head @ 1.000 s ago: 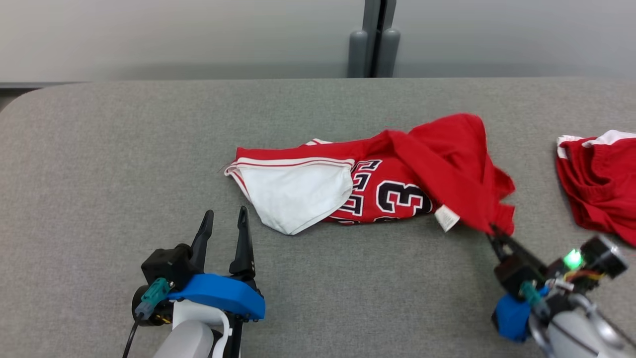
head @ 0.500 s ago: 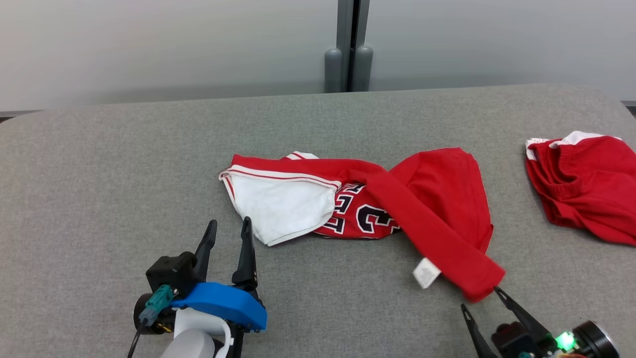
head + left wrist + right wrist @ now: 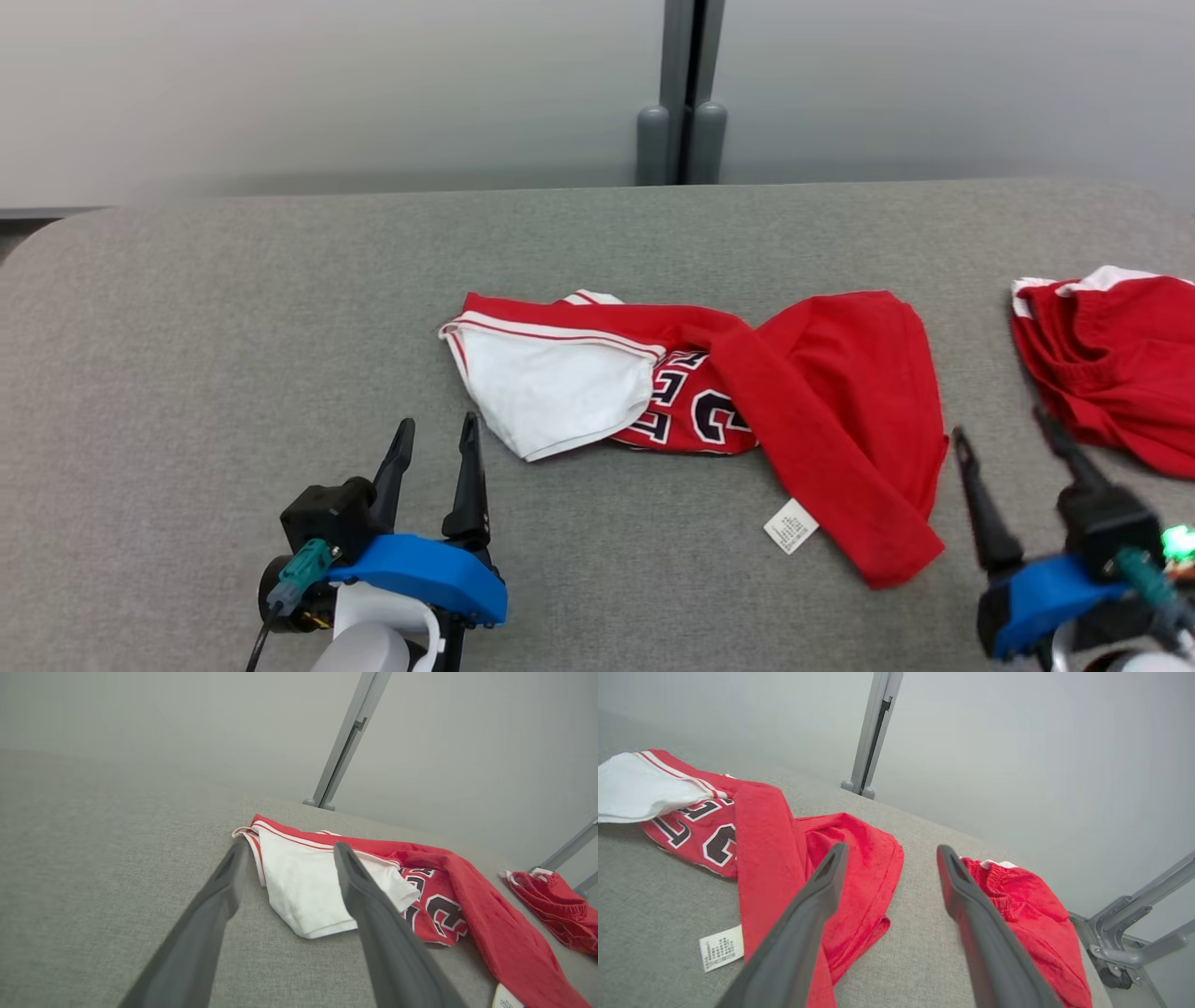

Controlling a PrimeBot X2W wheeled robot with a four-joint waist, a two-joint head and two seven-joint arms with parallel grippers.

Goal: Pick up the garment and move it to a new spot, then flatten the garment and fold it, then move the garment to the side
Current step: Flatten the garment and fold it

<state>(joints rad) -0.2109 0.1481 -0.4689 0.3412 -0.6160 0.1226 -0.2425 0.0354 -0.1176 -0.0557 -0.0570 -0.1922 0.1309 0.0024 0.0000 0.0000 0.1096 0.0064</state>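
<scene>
Grey fabric table [image 3: 233, 308] across the frame, crumpled red shorts [image 3: 1111, 364] with white trim at right edge, grey post [image 3: 686, 93] with 2 rounded feet top centre, pale wall [image 3: 280, 84] behind

left gripper [image 3: 438, 423]: lower left of head view, jaws spread, nothing between them. Both dark fingers [image 3: 464, 471] point up the view with a slight lean right. left wrist housing [image 3: 420, 574] is blue, with a teal connector [image 3: 301, 567] on its left side. pale forearm [image 3: 364, 646] runs off the bottom edge.

right gripper [image 3: 999, 425]: lower right of head view, jaws wide apart, empty. Fingers point up the view, leaning left. right wrist housing [image 3: 1046, 597] is blue too, with a green light [image 3: 1178, 541] lit at the far edge.

Both wrist views: own fingers rise from the bottom edge with a clear gap between the tips.
</scene>
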